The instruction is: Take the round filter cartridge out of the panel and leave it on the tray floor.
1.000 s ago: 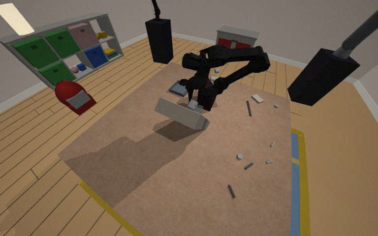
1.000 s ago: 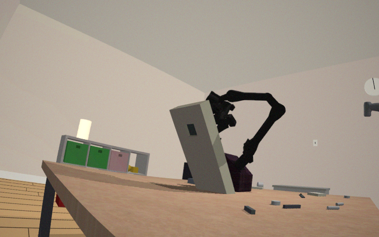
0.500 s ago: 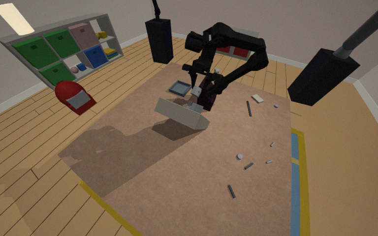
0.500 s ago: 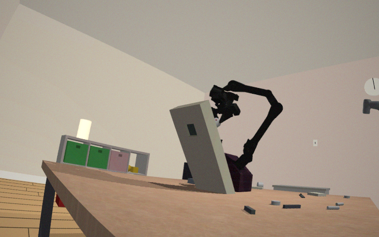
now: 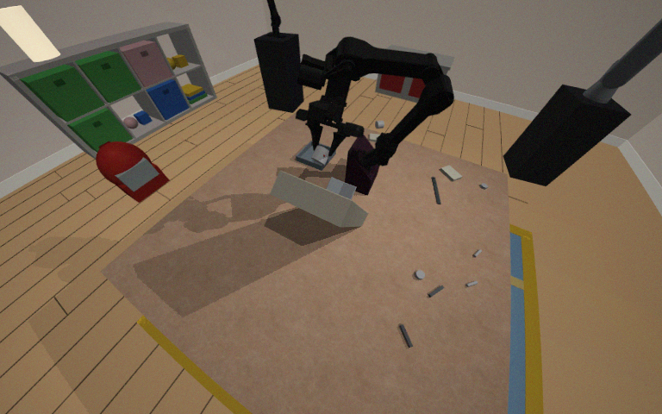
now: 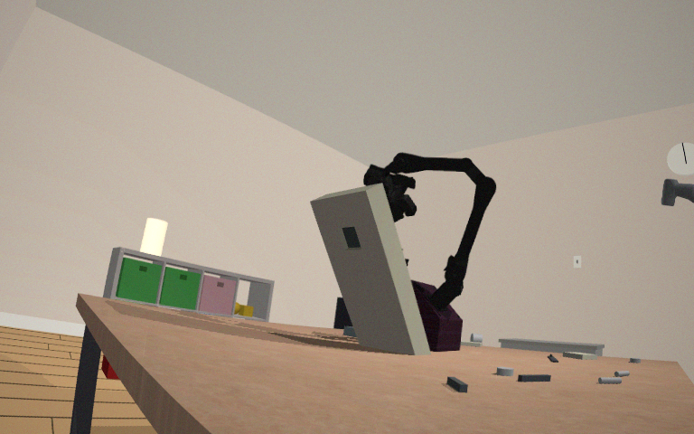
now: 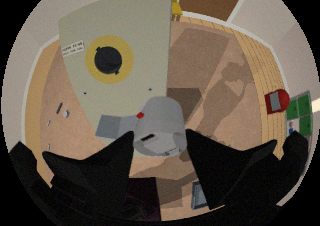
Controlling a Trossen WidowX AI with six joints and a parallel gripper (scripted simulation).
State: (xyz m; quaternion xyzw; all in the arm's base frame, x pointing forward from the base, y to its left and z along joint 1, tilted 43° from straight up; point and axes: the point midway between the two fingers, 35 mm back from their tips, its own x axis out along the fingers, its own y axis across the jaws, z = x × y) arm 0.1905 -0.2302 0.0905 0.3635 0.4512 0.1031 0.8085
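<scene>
One filter cartridge [image 7: 160, 125] clamped in jaws, tray [image 5: 308, 158] partly hidden beneath

arm arched high, elbow bent, wrist tipped down. gripper [image 5: 327, 141] pointing downward, fingers clamped on grey filter cartridge [image 7: 160, 128], jaws partway apart around it.

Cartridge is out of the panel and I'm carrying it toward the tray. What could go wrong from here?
1. The gripper holds the cartridge only near its end, so it may slip or tilt in transit.
2. The tray is small; released high or off-centre, the round cartridge could roll or land on the rim.
3. The panel stands close by, so a low swing could clip it.
</scene>
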